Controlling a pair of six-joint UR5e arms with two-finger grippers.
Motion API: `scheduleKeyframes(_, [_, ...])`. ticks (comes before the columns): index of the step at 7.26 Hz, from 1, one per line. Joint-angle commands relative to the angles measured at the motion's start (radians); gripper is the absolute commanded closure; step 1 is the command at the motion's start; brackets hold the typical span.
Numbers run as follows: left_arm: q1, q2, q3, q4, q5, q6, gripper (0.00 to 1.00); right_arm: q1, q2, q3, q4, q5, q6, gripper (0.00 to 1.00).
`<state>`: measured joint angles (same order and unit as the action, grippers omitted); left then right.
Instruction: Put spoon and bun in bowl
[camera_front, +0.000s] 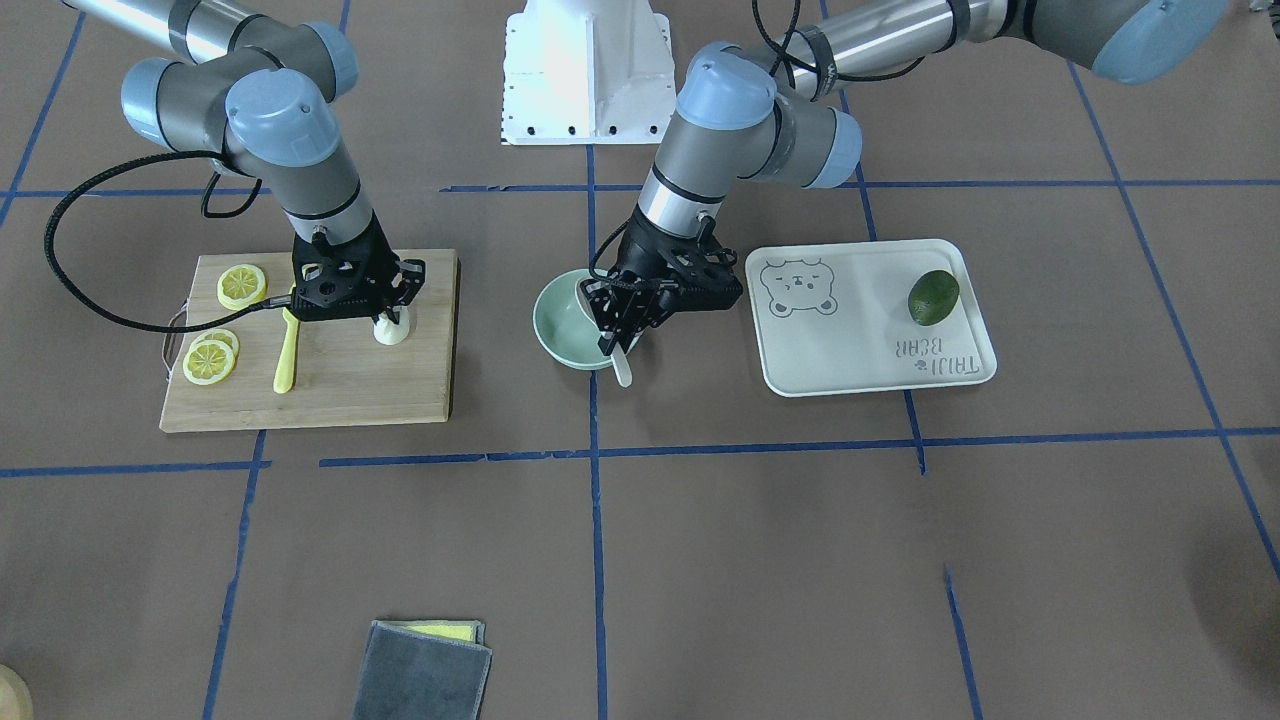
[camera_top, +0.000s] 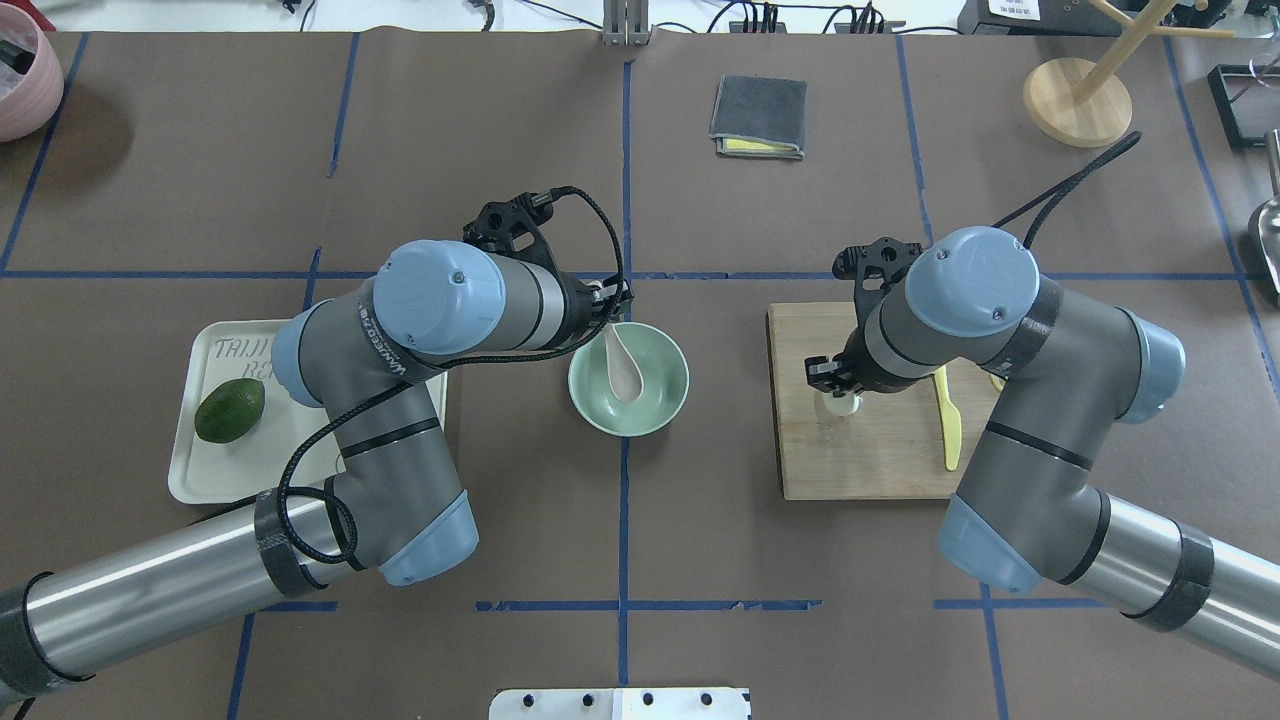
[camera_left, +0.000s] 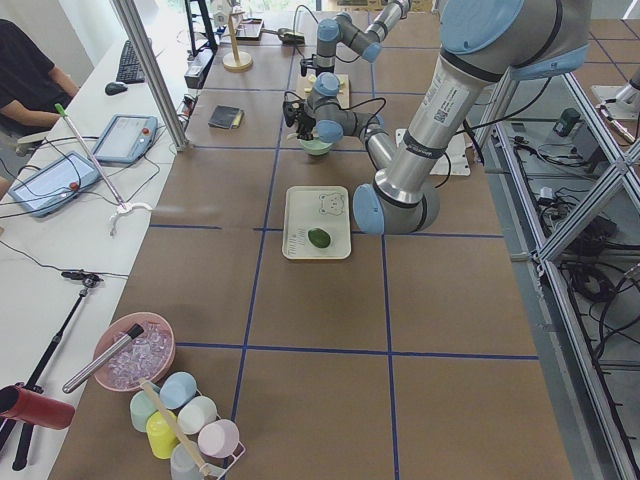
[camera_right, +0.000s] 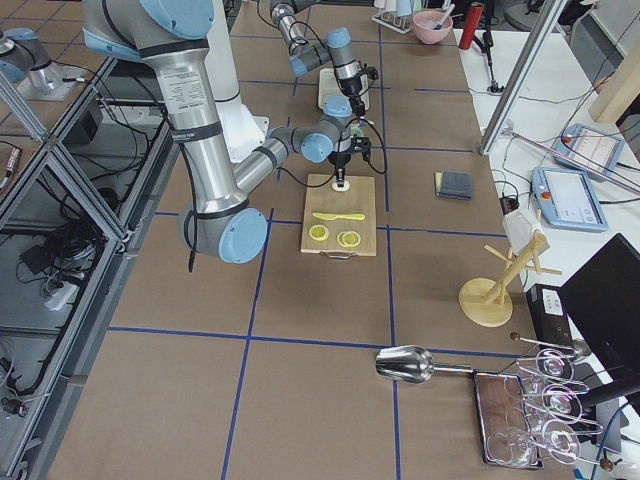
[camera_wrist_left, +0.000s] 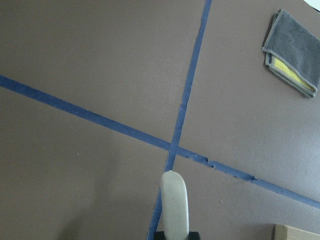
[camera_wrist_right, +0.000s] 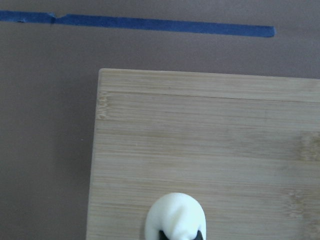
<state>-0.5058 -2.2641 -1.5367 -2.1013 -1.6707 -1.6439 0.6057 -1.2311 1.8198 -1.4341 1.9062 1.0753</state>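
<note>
The white tray carries a bear-face drawing and the words "TAIJI BEAR", upside down in the front-facing view. A dark green avocado lies on it. The lettering on the left arm's sleeve reads "Universal Robots".

The left gripper has its fingers clamped on the spoon. In the overhead view the spoon's long axis runs roughly from 11 to 5 o'clock. Its scoop lies inside the mint-green bowl, and its handle rises over the rim at 11 o'clock. The left wrist view shows the flat handle tip poking out past the fingers.

The bowl stands on the tabletop, with the tray at its 9 o'clock and the bamboo cutting board at its 3 o'clock.

The right gripper points straight down with its fingers closing on the bun, near the board's edge on the bowl side. Whether the bun is clear of the wood cannot be told.

On the board are a yellow plastic knife and lemon slices.
</note>
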Motion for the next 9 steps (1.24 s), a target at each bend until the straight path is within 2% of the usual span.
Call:
scheduleKeyframes(1, [0.012, 0.001, 0.001, 0.0, 0.0, 0.001, 0.64, 0.029, 0.013, 0.019, -0.031, 0.022, 0.0, 1.0])
scheduleKeyframes(2, [0.012, 0.001, -0.002, 0.0, 0.0, 0.006, 0.16, 0.029, 0.013, 0.036, -0.048, 0.022, 0.0, 1.0])
scheduleKeyframes(3, [0.009, 0.003, -0.003, 0.001, 0.0, 0.006, 0.0, 0.029, 0.013, 0.044, -0.051, 0.022, 0.0, 1.0])
scheduleKeyframes(5, [-0.016, 0.001, -0.014, 0.004, -0.006, 0.007, 0.0, 0.032, 0.019, 0.047, -0.049, 0.036, -0.001, 1.0])
scheduleKeyframes(6, [-0.045, 0.003, -0.035, 0.015, -0.014, 0.01, 0.0, 0.039, 0.059, 0.046, -0.052, 0.051, 0.0, 1.0])
scheduleKeyframes(7, [-0.083, 0.011, -0.054, 0.05, -0.073, 0.063, 0.0, 0.037, 0.08, 0.044, -0.051, 0.053, 0.0, 1.0])
scheduleKeyframes(9, [-0.132, 0.05, -0.159, 0.291, -0.104, 0.31, 0.0, 0.023, 0.158, 0.036, -0.052, 0.053, 0.008, 1.0])
